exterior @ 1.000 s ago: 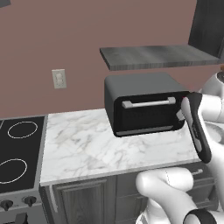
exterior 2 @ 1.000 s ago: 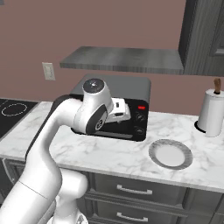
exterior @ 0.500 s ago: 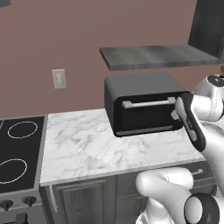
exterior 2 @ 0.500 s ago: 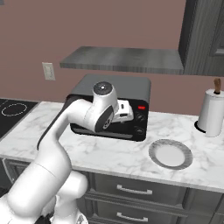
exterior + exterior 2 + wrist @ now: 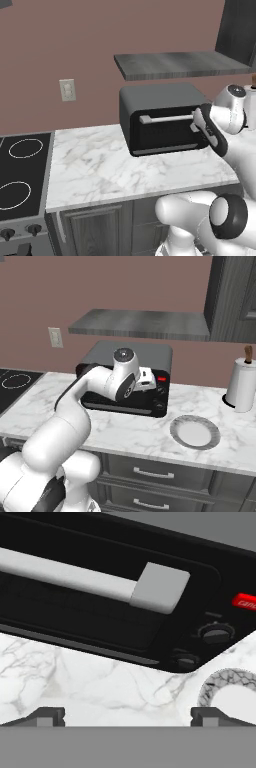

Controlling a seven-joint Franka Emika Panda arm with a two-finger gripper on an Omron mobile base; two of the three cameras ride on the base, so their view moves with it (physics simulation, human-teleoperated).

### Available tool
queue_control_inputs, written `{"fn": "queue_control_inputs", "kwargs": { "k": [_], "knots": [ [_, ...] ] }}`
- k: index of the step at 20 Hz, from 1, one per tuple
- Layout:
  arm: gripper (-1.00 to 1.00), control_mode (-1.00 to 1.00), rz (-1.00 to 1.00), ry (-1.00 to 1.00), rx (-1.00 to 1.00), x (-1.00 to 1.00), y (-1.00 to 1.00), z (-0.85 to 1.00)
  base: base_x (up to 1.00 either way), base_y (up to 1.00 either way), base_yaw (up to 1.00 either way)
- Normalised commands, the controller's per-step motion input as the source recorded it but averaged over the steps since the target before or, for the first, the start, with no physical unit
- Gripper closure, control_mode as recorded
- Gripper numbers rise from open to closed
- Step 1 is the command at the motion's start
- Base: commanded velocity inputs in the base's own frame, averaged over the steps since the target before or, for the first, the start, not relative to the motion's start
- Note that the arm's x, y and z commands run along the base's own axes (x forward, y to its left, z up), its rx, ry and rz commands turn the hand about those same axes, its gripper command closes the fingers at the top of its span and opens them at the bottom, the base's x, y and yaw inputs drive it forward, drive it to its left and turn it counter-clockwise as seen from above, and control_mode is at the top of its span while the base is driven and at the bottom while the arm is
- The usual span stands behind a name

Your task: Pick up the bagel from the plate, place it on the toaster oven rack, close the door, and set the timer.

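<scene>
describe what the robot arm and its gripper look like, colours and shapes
The arm is glossy white with rounded, tube-like links and dark grey-black bands and caps at the joints. One joint cap shows as a grey disc on a white dome. The gripper has two small, dark, blocky finger tips. No cables are visible.

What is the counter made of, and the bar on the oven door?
The counter looks like polished marble: white with wandering grey veins. The bar handle looks like brushed metal, pale silver and smooth, though it could be painted plastic.
</scene>
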Motion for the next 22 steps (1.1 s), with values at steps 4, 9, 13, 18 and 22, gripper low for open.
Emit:
{"fn": "queue_control_inputs", "kwargs": {
  "k": [4,9,13,18,22],
  "knots": [
    [-1.0,-1.0,-0.05,0.0,0.0,0.24,-0.31,-0.04,0.0,0.0,0.0],
    [-1.0,-1.0,-0.05,0.0,0.0,0.35,-0.28,-0.1,0.0,0.0,0.0],
    [-1.0,-1.0,-0.05,0.0,0.0,0.4,-0.31,-0.18,0.0,0.0,0.0],
    [-1.0,-1.0,-0.05,0.0,0.0,0.32,-0.31,-0.25,0.0,0.0,0.0],
    [-1.0,-1.0,-0.03,0.0,0.02,0.39,-0.27,-0.09,0.0,0.0,0.0]
  ]
}}
